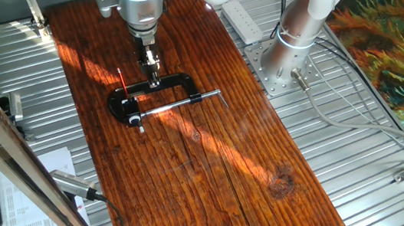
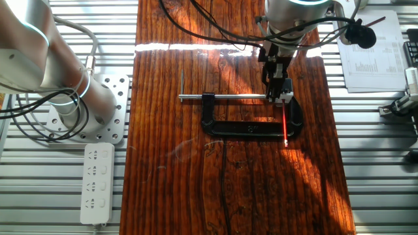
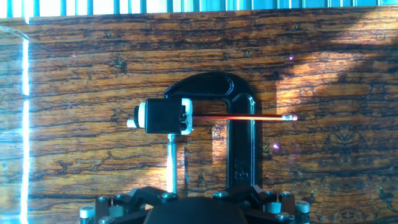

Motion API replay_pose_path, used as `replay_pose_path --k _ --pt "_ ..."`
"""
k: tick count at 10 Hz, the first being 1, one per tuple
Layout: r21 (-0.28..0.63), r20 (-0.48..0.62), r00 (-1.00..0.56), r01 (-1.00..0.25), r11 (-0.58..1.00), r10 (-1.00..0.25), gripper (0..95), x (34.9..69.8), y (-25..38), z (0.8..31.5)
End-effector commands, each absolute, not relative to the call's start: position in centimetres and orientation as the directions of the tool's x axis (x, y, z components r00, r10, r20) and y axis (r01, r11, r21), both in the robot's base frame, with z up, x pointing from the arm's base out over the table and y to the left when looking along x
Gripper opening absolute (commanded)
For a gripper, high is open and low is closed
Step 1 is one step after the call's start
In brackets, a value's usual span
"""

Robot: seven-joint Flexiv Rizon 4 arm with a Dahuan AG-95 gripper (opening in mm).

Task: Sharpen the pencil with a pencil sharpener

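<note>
The two-finger gripper (image 2: 279, 91), fully open, is hovering over the small black sharpener (image 3: 165, 116); the thin red pencil (image 3: 239, 117) is sitting inserted, any turning untellable

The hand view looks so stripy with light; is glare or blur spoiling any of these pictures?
Hand view: sharp, a bright sun patch on the tabletop behind the pencil. One fixed view: slanting sun bands, no blur. The other fixed view: a white glare strip across the far table end.
</note>
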State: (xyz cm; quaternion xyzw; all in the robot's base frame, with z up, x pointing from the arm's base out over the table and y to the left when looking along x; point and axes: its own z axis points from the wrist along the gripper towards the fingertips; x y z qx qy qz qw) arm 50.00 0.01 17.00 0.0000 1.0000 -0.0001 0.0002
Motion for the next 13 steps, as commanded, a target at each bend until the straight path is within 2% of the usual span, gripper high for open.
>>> replay_pose_path --k 1,13 --pt "0.057 0.130 -0.939 -0.314 0.948 -0.319 0.0 49.98 0.00 17.00" --pt "0.050 0.133 -0.940 -0.311 0.949 -0.315 0.0 49.94 0.08 17.12"
